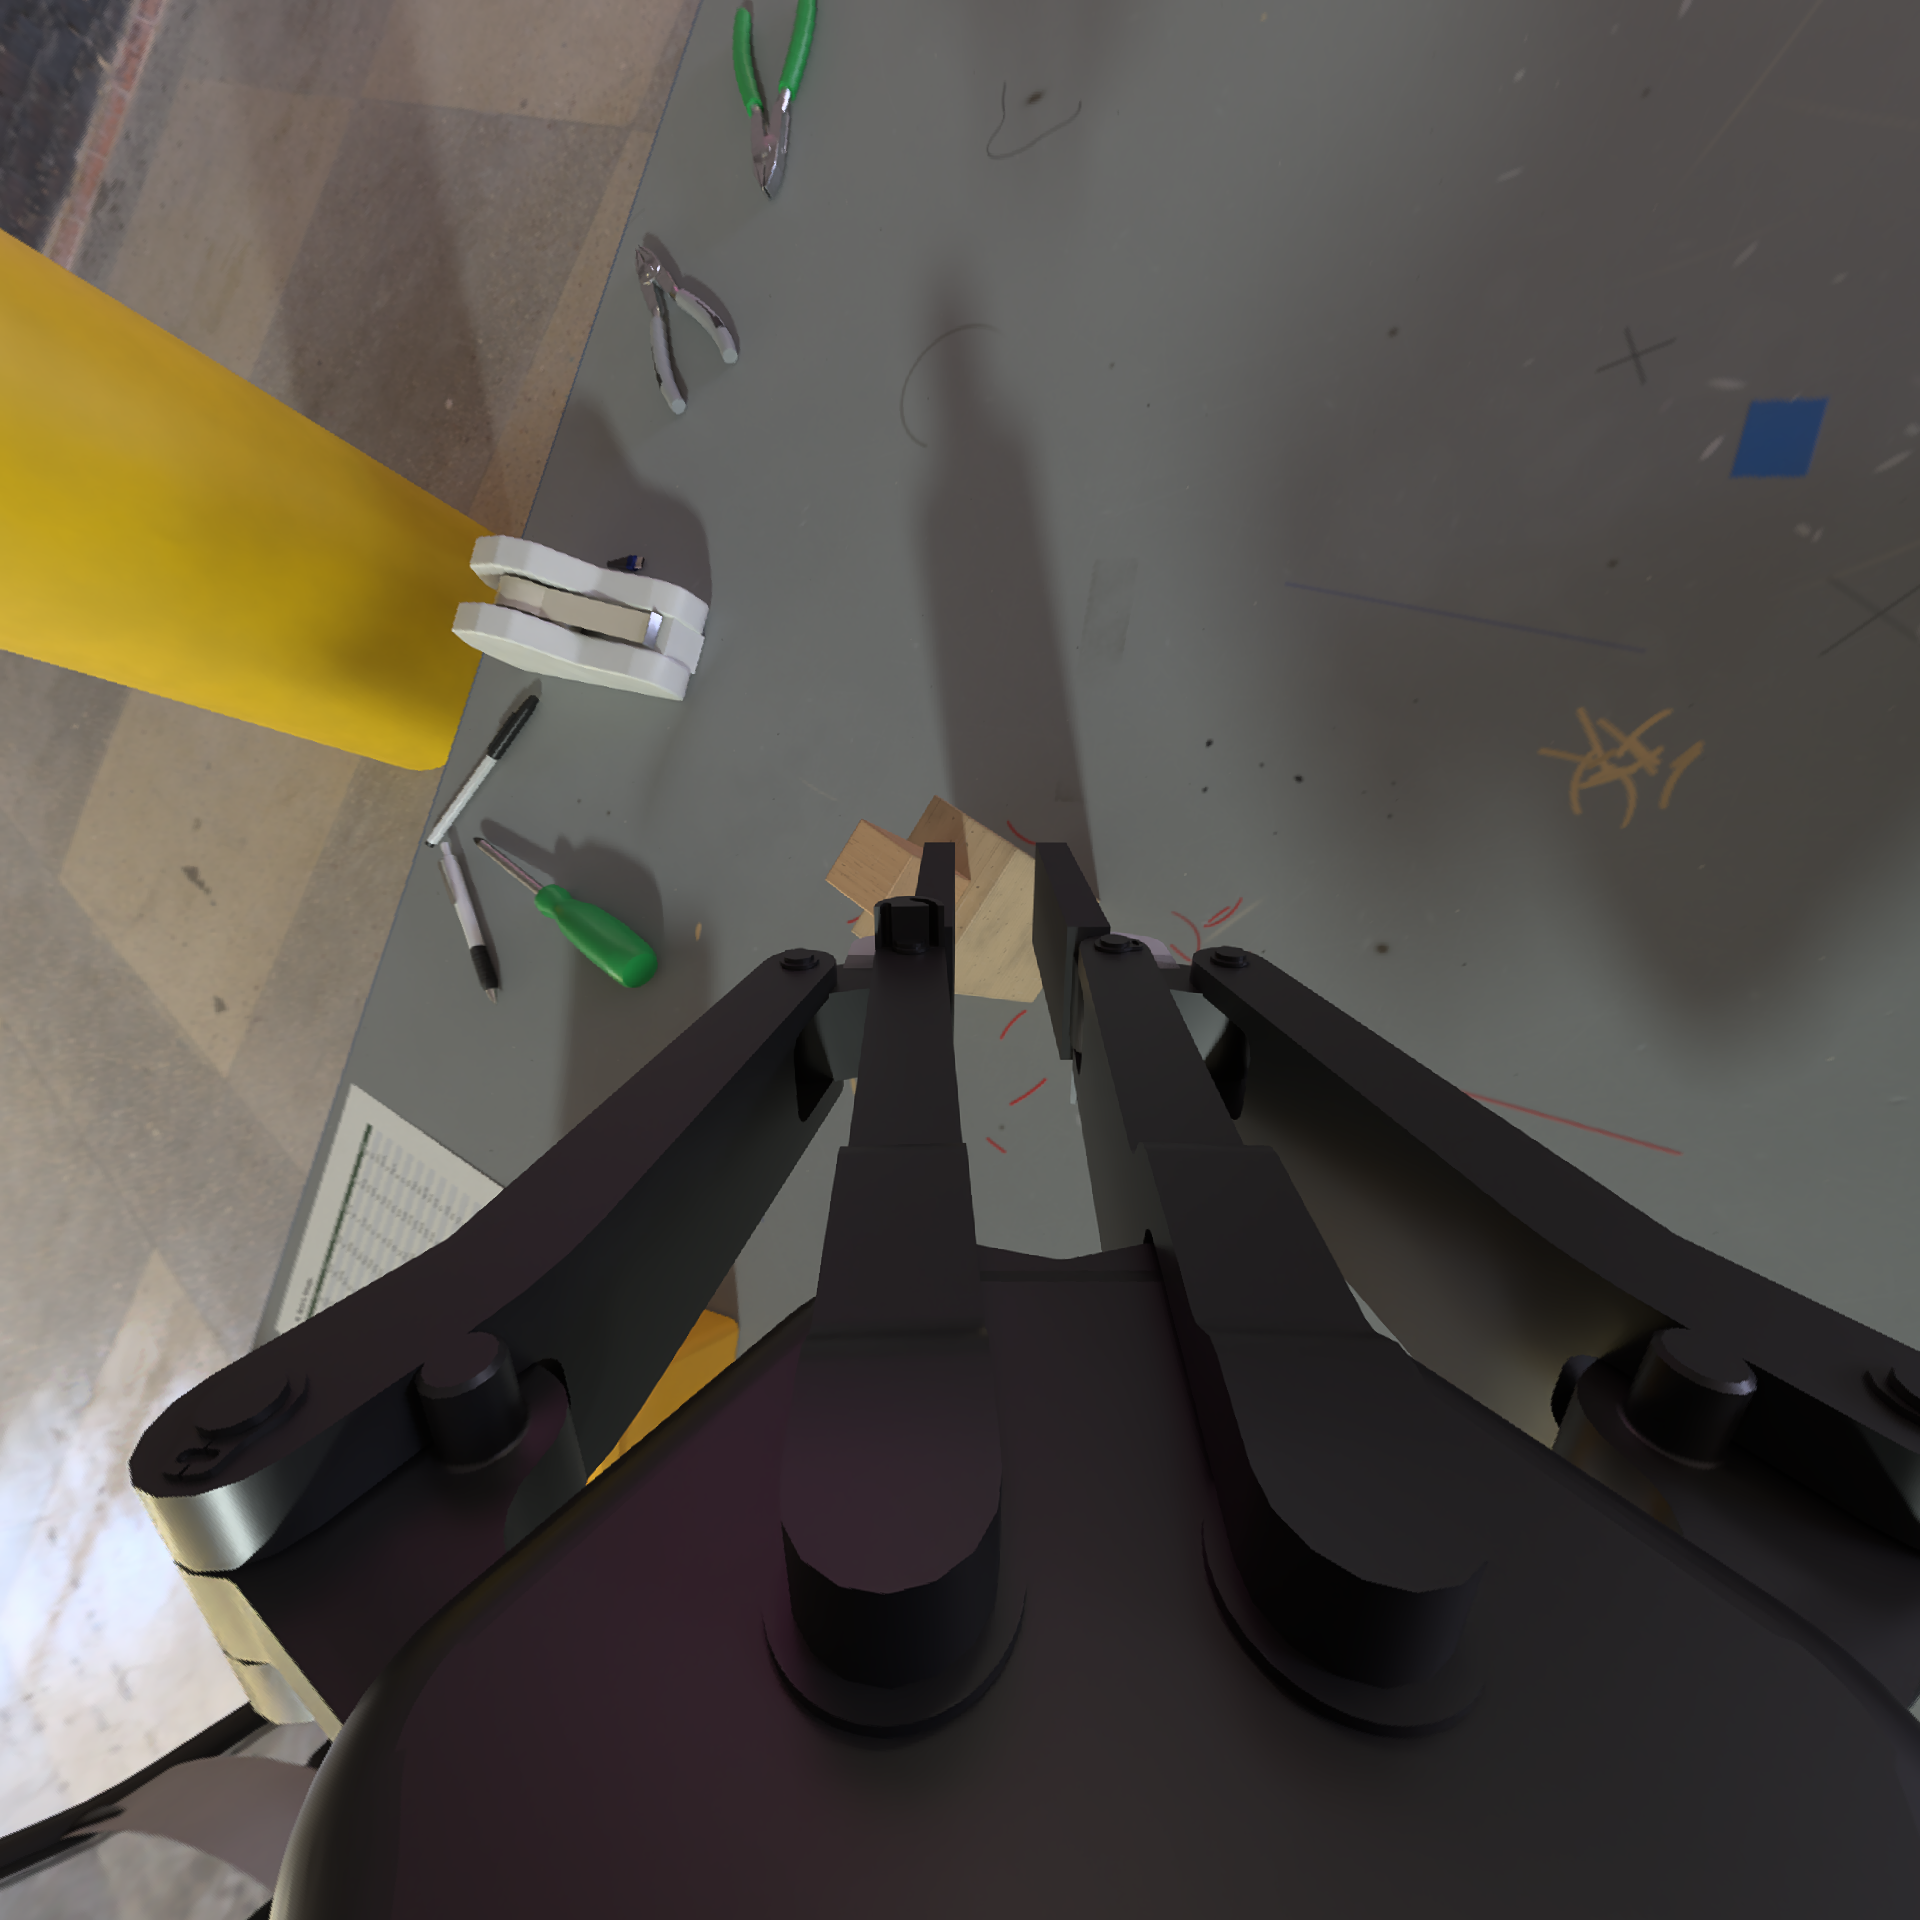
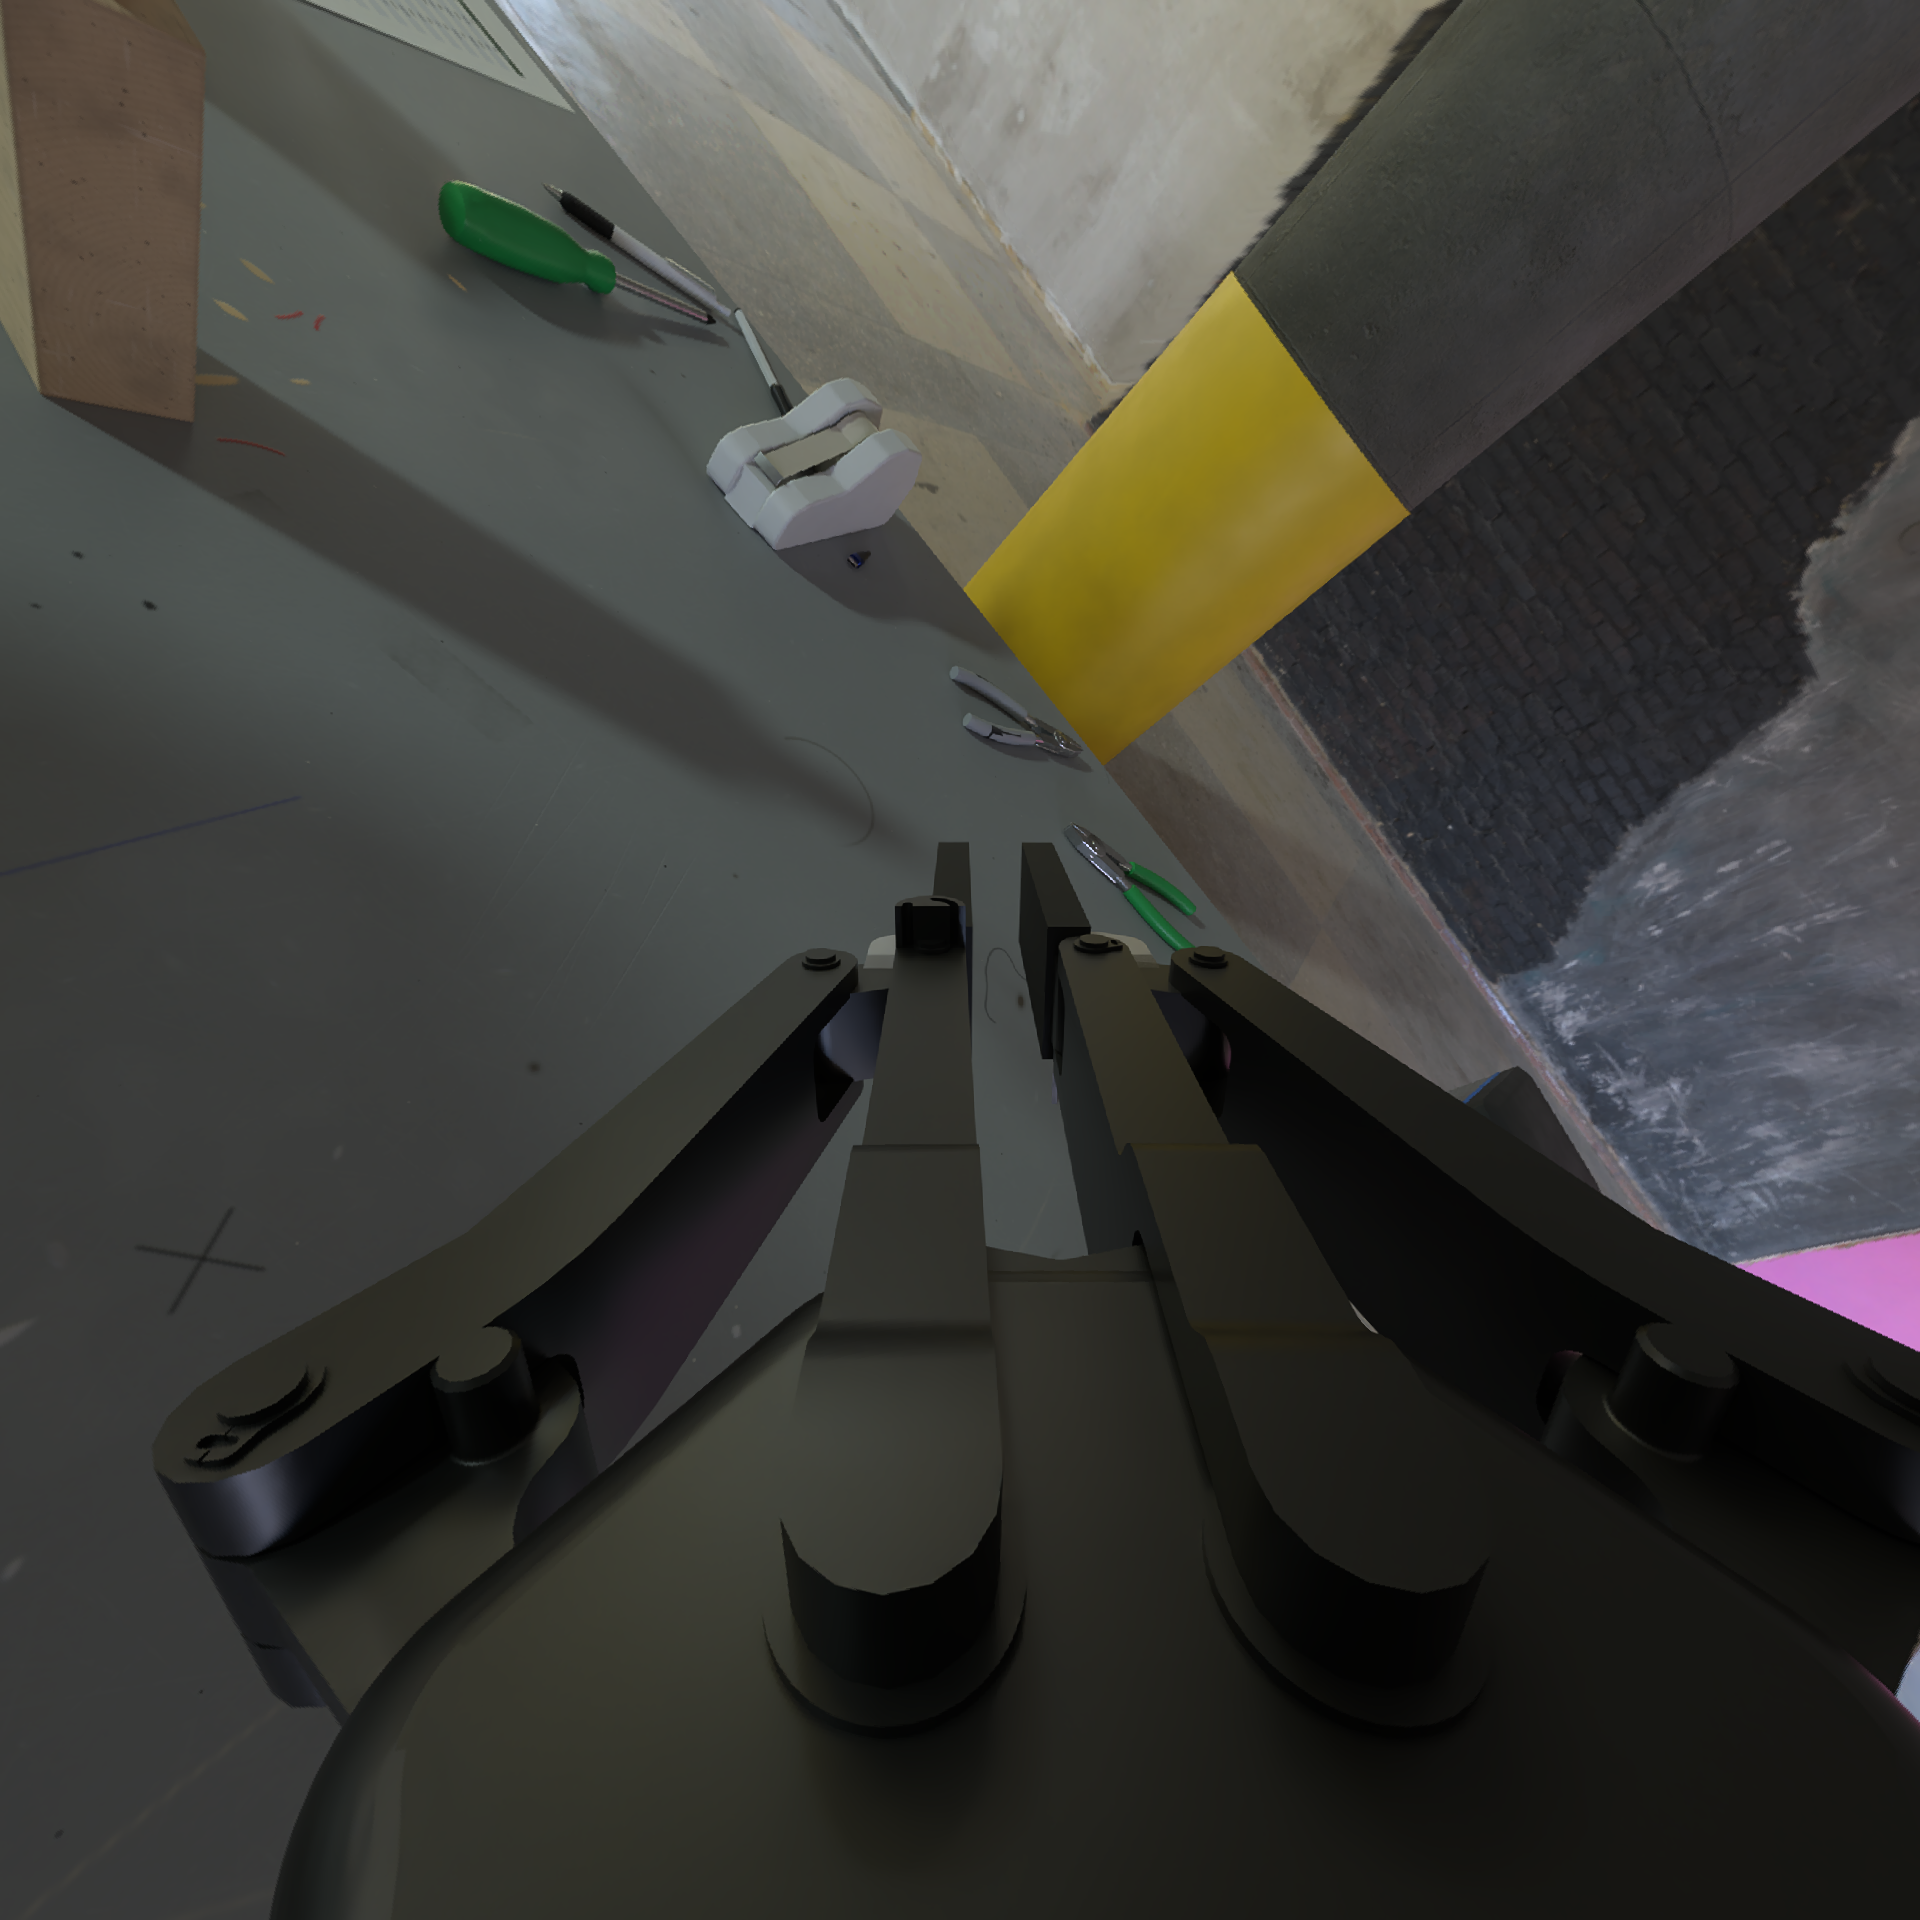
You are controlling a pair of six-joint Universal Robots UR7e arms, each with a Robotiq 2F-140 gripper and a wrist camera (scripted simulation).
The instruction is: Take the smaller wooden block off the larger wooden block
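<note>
The grey table (image 1: 1351, 260) carries everything, scuffed and marked with red and orange scribbles and a blue square (image 1: 1779, 437). A yellow-banded pillar (image 2: 1184, 499) stands beyond its edge.

The left gripper (image 1: 1000, 868) points down at the wooden blocks, its jaws narrowed to a small gap with wood showing between and beyond them; whether the pads actually touch the wood cannot be told. The larger wooden block (image 1: 1003, 930) sits on the table just ahead of the fingers, and the smaller wooden block (image 1: 871, 860) shows at its left, seemingly atop it.

The right gripper (image 2: 994, 868) hangs over bare table, well apart from the blocks, jaws nearly together and holding nothing.

Along the table's edge lie a white tape dispenser (image 1: 582, 615), a green-handled screwdriver (image 1: 582, 920), green-handled pliers (image 1: 774, 88), grey pliers (image 1: 675, 317) and two pens (image 1: 483, 769).
</note>
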